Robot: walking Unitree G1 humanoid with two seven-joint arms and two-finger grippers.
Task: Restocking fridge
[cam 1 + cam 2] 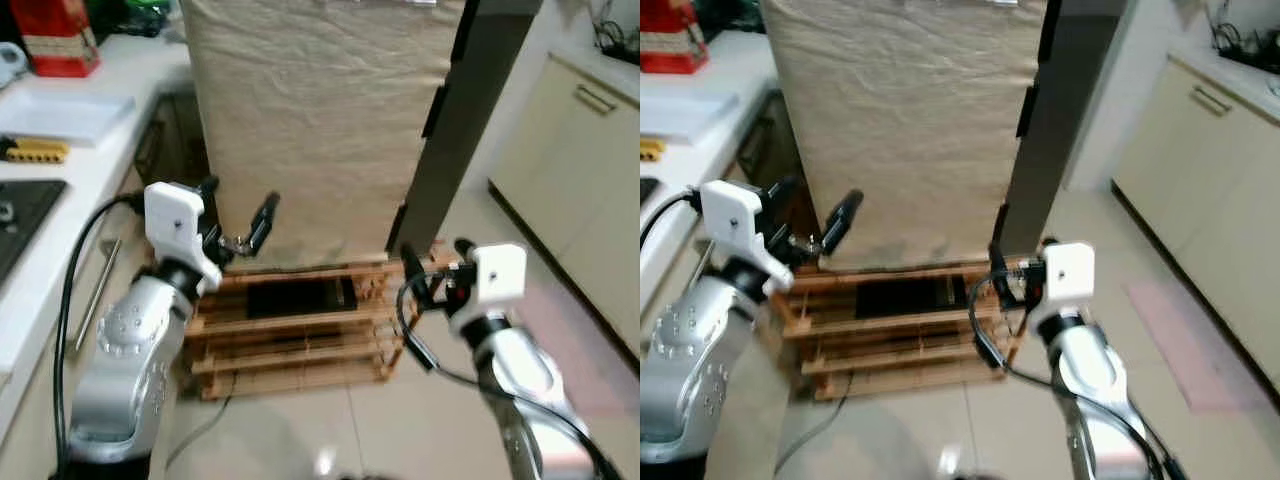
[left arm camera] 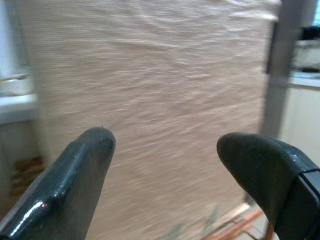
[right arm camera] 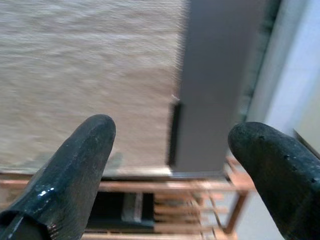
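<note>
- Fridge [image 1: 320,120]: tall unit straight ahead, its front draped in creased beige cloth [image 1: 900,130]; a dark grey side panel [image 1: 470,110] runs down its right edge. Unit sits on a slatted wooden pallet [image 1: 300,340] on the tiled floor
- Door appears shut — no interior or shelves on view, and I can make out no handle under the cloth
- Left gripper [image 1: 238,222]: raised in front of the lower left of the cloth, near it but apart; fingers [image 2: 75,180] spread wide, nothing between them
- Right gripper [image 1: 435,265]: lower, just before the bottom corner of the grey panel by the pallet's right end; fingers [image 3: 75,170] also spread wide, empty
- White counter [image 1: 90,140] on the robot's left carries a red carton [image 1: 55,35] and a yellow item [image 1: 35,150]; cream cabinets [image 1: 590,170] stand on the right
- Judgement: approach step, nothing stocked yet — neither arm carries goods
- Next move calls for locating the door edge, probably along the grey panel, and getting a finger behind it; the cloth may hide or snag the grip
</note>
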